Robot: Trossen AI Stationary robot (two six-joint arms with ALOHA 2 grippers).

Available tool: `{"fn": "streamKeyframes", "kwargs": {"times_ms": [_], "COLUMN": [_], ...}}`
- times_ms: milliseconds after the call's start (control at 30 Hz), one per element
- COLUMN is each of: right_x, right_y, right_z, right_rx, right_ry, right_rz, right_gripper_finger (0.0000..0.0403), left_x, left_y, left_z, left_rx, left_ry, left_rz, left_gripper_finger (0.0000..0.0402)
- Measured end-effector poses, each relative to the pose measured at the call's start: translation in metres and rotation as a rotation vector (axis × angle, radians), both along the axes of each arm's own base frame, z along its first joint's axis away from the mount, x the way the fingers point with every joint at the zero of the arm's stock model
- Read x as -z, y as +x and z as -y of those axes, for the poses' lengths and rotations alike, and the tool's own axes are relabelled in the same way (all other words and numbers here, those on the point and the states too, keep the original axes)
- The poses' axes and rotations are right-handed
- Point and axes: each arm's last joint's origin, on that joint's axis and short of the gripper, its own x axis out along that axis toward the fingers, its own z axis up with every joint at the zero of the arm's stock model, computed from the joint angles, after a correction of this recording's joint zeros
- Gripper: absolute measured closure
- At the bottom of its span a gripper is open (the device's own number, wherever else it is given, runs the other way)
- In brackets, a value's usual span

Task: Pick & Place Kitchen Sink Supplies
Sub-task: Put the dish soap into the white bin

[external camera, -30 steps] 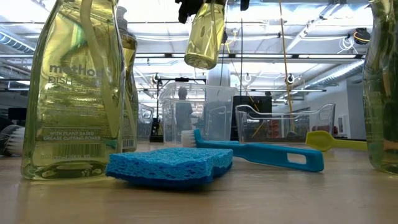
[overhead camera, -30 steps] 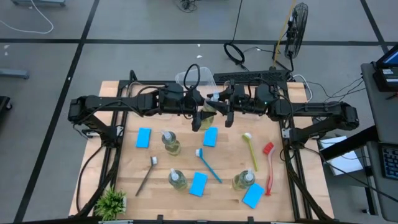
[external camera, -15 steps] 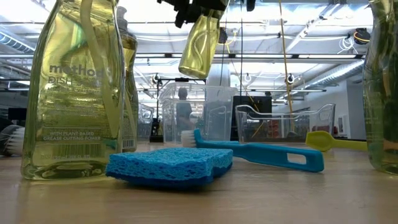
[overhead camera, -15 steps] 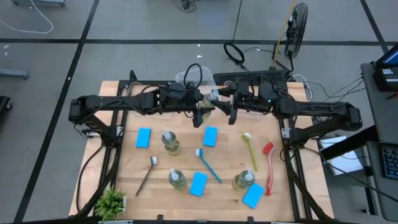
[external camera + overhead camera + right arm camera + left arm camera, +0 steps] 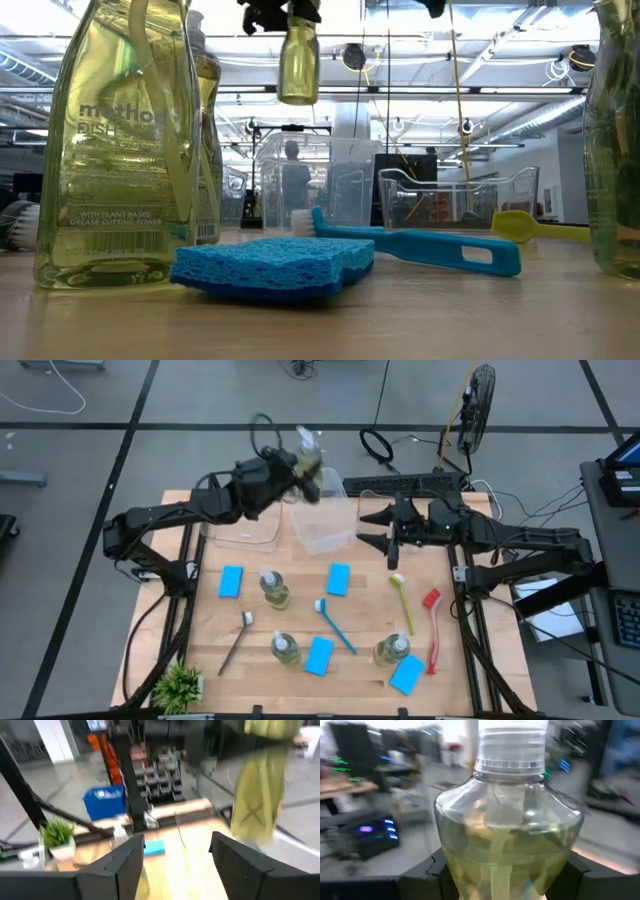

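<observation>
A small clear soap bottle [image 5: 308, 452] of yellow-green liquid with a white pump collar is hanging upright in the air above the table's far edge. The left gripper [image 5: 303, 465] is grasping it, dark fingers [image 5: 420, 875] clamping both sides of its body. The right gripper [image 5: 378, 527], jaws parted and holding nothing, is hovering beside a clear plastic bin [image 5: 322, 525].

Left pincer [image 5: 305, 468] grips, seemingly, soap bottle [image 5: 308, 452]; right pincer [image 5: 377, 530] empty.
</observation>
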Motion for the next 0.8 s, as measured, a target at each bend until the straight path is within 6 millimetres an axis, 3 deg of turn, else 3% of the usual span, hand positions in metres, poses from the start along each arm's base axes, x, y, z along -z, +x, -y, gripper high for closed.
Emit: {"fn": "streamKeyframes", "kwargs": {"times_ms": [100,200,567,800], "right_x": [0.001,0.004,0.017,0.03], "right_y": [-0.001,0.0,0.001,0.002], "right_z": [0.0,0.0,0.001,0.001], "right_rx": [0.007,0.001,0.005,0.009], "right_ry": [0.0,0.003,0.006,0.028], "right_rz": [-0.011,-0.034,-0.069,-0.099], "right_gripper_finger": [0.019,0.019,0.019,0.019], "left_x": [-0.003,0.008,0.073,0.099], "left_y": [0.0,0.007,0.053,0.063], "left_z": [-0.011,-0.018,-0.035,-0.038], "left_rx": [-0.1,-0.172,-0.246,-0.444], "left_ry": [0.018,0.001,-0.075,-0.066], "left_rz": [0.077,0.05,-0.024,-0.105], "left_gripper_finger": [0.0188,0.0188,0.0188,0.0188]}}
